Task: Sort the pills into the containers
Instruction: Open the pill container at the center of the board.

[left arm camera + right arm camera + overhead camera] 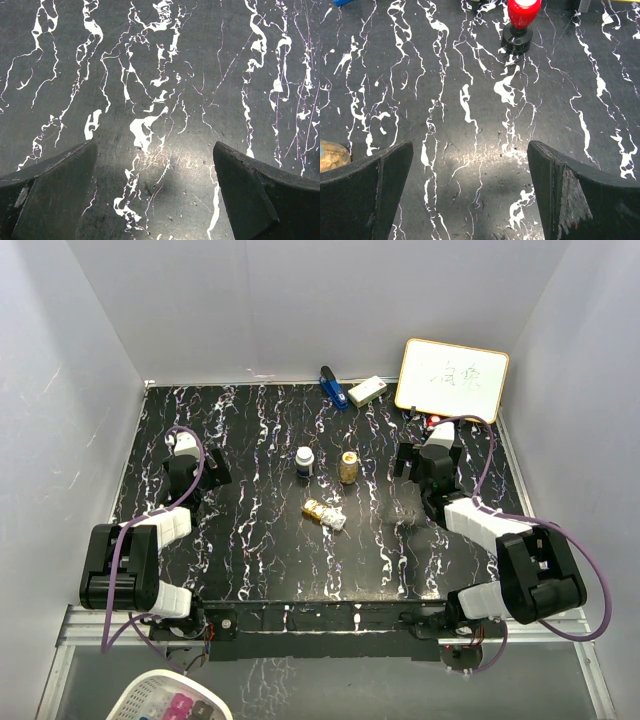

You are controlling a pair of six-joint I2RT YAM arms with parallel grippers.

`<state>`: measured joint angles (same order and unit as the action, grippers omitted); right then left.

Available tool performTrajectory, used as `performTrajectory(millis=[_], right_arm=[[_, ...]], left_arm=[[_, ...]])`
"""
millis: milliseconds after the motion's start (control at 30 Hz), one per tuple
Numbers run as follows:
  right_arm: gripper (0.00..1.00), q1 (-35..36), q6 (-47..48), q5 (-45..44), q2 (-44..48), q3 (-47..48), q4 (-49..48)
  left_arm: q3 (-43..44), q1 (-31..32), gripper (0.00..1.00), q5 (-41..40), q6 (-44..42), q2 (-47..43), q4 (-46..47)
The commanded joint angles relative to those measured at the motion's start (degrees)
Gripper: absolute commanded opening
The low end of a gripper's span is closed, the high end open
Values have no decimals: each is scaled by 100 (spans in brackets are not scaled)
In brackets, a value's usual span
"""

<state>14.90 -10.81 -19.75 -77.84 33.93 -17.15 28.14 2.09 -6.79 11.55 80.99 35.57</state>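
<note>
Golden-amber bottle (348,468) and dark white-capped bottle (305,461) stand just beyond the sectioned pill box (324,513), which lies on the counter (250,550) between the arms, long axis slanting. Left jaws and right jaws are both spread, empty. I judge the right jaws nearer, the box lying to their left.

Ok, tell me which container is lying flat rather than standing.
The small oblong box with gold sections, frontmost of the three; the dark white-capped bottle and golden-amber bottle stand upright behind it.
</note>
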Motion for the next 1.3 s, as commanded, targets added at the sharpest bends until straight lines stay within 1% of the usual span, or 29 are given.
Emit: performTrajectory(millis=[0, 400, 533, 767, 900, 1100, 1200, 1267], right_arm=[[98, -5, 44, -195, 218, 16, -397], [98, -7, -45, -283, 158, 45, -398], [98, -4, -157, -117, 164, 56, -461], [98, -5, -218, 206, 200, -6, -535], [98, -9, -246, 310, 327, -114, -710], [98, -23, -160, 650, 341, 122, -625], [98, -22, -62, 968, 278, 312, -512], [98, -14, 31, 1207, 261, 382, -482]], left_arm=[[20, 20, 99, 70, -65, -216, 99], [25, 29, 99, 53, -83, -207, 65], [78, 29, 99, 96, -83, -207, -2], [644, 29, 99, 99, 211, 72, -547], [913, 29, 99, 506, 348, 173, -743], [1334, 29, 99, 1263, 319, 365, -1045], [1533, 36, 99, 1649, 321, 496, -1168], [1573, 62, 99, 1749, 352, 536, -1183]])
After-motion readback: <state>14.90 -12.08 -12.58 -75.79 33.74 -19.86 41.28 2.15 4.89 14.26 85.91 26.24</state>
